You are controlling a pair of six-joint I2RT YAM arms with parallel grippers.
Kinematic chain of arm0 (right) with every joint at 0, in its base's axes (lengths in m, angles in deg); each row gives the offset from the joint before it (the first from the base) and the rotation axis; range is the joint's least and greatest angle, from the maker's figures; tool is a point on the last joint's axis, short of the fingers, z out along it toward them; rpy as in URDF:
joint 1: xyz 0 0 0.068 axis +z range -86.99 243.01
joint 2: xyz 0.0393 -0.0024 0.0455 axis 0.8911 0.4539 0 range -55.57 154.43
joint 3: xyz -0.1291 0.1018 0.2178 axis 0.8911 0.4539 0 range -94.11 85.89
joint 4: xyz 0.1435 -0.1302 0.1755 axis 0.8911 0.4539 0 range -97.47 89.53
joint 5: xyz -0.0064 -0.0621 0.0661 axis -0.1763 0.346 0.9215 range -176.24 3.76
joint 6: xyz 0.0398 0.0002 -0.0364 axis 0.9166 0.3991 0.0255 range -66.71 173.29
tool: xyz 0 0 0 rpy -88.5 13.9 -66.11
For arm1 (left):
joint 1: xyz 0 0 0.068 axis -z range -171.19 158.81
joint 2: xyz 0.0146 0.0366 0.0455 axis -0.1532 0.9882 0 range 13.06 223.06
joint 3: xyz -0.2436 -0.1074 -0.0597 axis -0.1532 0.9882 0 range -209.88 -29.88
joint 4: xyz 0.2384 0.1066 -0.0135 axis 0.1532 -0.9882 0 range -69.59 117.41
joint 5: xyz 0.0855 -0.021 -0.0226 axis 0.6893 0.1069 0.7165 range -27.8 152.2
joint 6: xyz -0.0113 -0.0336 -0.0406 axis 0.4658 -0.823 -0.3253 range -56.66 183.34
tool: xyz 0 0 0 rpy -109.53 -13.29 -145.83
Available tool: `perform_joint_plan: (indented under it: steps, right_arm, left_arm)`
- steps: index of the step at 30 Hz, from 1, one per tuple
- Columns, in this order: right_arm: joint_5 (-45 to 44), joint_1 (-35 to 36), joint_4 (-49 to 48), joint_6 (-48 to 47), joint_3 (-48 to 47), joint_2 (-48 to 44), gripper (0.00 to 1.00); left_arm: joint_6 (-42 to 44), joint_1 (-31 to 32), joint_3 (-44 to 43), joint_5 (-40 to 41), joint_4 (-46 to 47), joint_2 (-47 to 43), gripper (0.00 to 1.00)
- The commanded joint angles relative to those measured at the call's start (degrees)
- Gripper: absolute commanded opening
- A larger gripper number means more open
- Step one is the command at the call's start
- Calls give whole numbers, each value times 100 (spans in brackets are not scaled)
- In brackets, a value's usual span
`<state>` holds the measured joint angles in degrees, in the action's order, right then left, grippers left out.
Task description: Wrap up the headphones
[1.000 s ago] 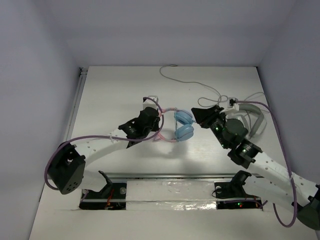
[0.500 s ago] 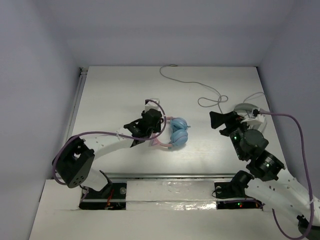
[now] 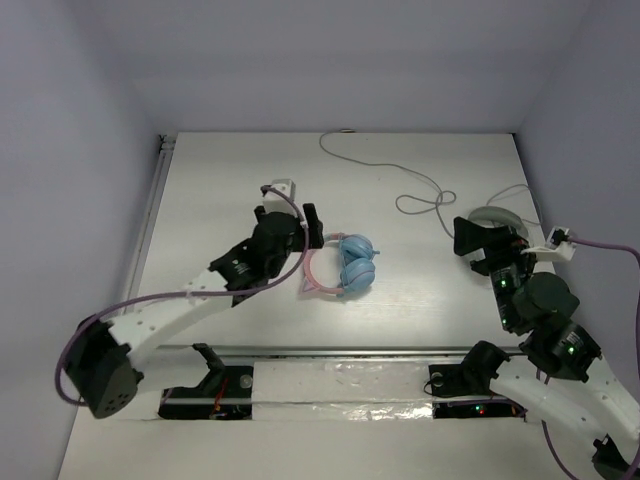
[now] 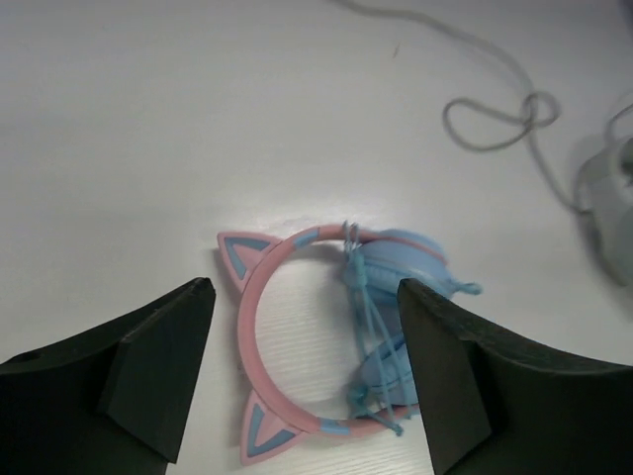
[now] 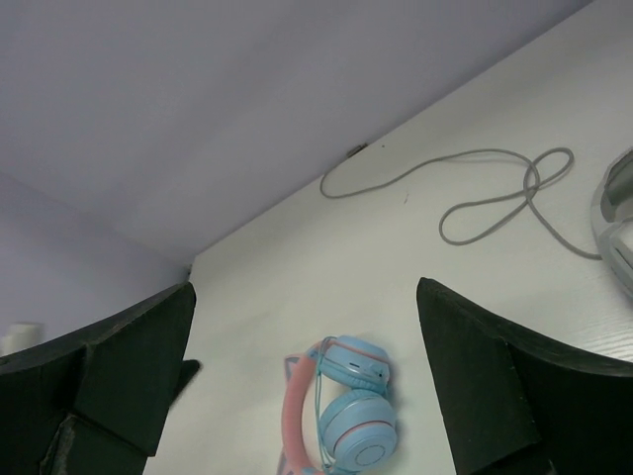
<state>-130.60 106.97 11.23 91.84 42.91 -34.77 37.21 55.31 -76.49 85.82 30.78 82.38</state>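
The headphones (image 3: 343,268) lie flat on the table, free of both grippers. Their light-blue ear cups (image 4: 398,297) are folded together inside the pink cat-ear headband (image 4: 255,327). The thin pale-blue cable (image 4: 368,327) runs in strands across the cups. My left gripper (image 3: 290,207) hovers open just left of and above the headphones; in the left wrist view its fingers (image 4: 158,366) straddle them without touching. My right gripper (image 3: 484,238) is open, well off to the right. The right wrist view shows the headphones (image 5: 346,411) low between its spread fingers (image 5: 134,371).
White-grey over-ear headphones (image 3: 497,214) sit at the right, partly behind my right gripper. Their white cable (image 3: 398,178) loops across the back of the table toward the rear wall. Walls close in the table on the left, the right and behind.
Both grippers opened and let go of the headphones, which now rest on the table. The left gripper lifted back to the left; the right arm withdrew to the right.
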Motion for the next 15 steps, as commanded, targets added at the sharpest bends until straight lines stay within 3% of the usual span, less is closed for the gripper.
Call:
perform_joint_plan:
  steps: [1, 8, 15]
  right_arm:
    - [-144, 16, -41, -215, -176, -41, 100]
    - [190, 16, -261, -260, -158, -216, 100]
    - [331, 16, -340, -277, -149, -199, 100]
  left_arm:
    - [-24, 8, -68, 143, 172, -953, 73]
    - [64, 8, -129, -32, -21, -2281, 81]
    - [161, 8, -23, -147, -83, -2766, 83]
